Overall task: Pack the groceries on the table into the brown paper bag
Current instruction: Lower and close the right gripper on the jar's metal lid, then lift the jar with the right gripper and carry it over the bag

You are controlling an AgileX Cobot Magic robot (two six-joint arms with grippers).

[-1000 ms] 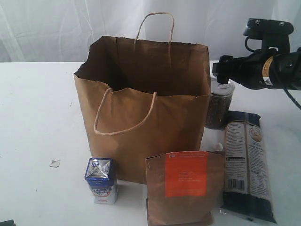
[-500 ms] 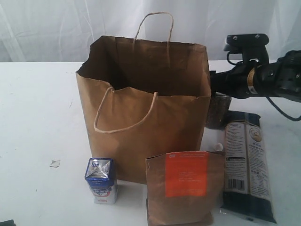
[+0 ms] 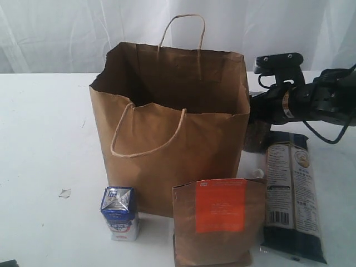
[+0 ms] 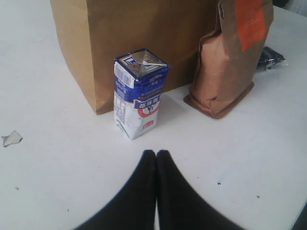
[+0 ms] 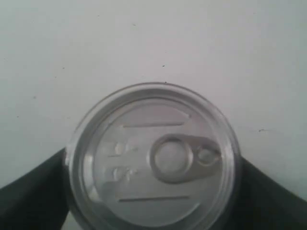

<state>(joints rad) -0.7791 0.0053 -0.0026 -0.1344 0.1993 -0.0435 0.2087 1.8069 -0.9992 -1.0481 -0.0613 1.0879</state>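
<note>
The brown paper bag [image 3: 167,150] stands open in the middle of the table [image 3: 44,139]. A small blue-white carton [image 3: 120,213] and a brown pouch with an orange label [image 3: 218,219] stand in front of it. A long dark-blue noodle packet [image 3: 292,194] lies to the right. Behind the bag's right side stands a dark tin [image 3: 255,139] with a silver pull-tab lid [image 5: 153,158]. My right gripper [image 3: 257,119] is down around it, its fingers [image 5: 29,196] pressed against both sides. My left gripper [image 4: 156,153] is shut and empty, held well above the table in front of the carton [image 4: 139,93].
A small scrap of paper [image 3: 65,193] lies on the table left of the carton. A white curtain [image 3: 55,33] hangs behind the table. The pouch [image 4: 230,57] stands close against the bag's front [image 4: 144,28].
My right arm has come down and moved left toward the bag, over the tin. Its jaws now sit around the tin's sides. The left gripper and the groceries have not moved.
</note>
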